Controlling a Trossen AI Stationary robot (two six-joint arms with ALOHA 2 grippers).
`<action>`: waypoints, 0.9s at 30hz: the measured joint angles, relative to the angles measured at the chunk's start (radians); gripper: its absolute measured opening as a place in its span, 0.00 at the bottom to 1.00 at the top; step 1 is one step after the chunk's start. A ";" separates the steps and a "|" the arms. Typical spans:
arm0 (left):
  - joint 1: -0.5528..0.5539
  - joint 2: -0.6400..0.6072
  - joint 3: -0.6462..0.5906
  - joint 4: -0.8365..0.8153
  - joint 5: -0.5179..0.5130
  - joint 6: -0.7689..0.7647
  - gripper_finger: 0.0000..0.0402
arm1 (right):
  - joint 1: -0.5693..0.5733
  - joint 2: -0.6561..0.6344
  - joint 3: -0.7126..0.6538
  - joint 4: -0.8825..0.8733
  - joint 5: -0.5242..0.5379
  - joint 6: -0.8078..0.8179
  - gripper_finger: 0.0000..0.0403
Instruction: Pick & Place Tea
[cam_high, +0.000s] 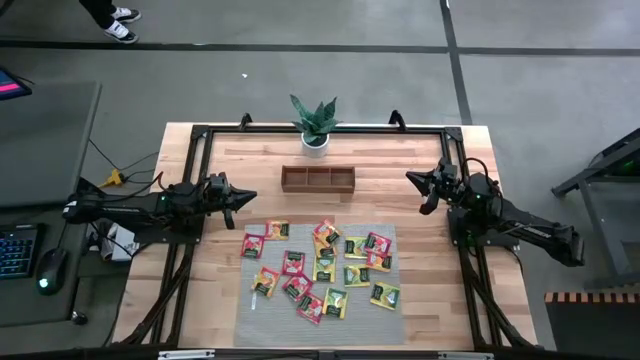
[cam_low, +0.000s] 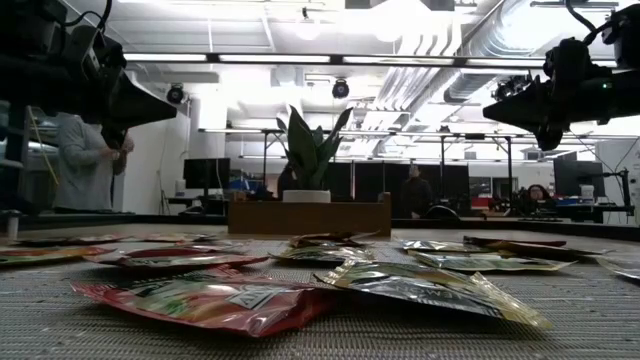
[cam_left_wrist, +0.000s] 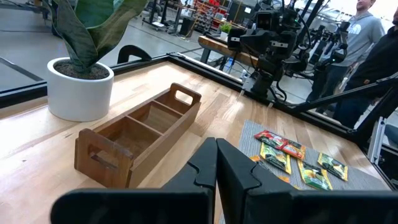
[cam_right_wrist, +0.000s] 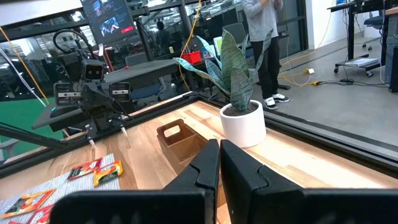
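Tools closed and empty above the worktop

Fingers of the left tool (cam_high: 248, 196) are pressing together with nothing between them, hanging at the left of the high frame, clear of the wood. In its own wrist view the dark, angular fingers (cam_left_wrist: 233, 171) are meeting along a thin seam. The right tool (cam_high: 412, 178) is sitting likewise closed and empty at the right of the frame, also off the surface.

Tea sachets (cam_high: 322, 263) are lying scattered in the lower middle of the high frame, all on a grey ribbed mat (cam_high: 252, 316). They are small, flat, glossy squares in red, yellow and green with dark labels, some overlapping; from the low view their foil is looking crinkled.

Above the mat in the frame, a brown wooden tray (cam_high: 318, 179) with three compartments and cut-out handles is resting on the pale plank worktop (cam_high: 420, 316). Beyond it a spiky green plant (cam_high: 315, 118) is standing in a smooth white round pot.
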 joint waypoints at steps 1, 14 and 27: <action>0.000 0.000 0.000 0.000 0.000 0.000 0.00 | 0.000 0.000 0.000 0.000 0.000 0.000 0.03; 0.000 0.000 0.000 0.008 -0.008 0.000 0.00 | 0.000 0.000 0.000 0.000 0.000 0.000 0.03; 0.000 0.000 0.000 0.001 0.024 0.000 0.00 | 0.000 0.000 0.000 0.000 0.000 0.000 0.03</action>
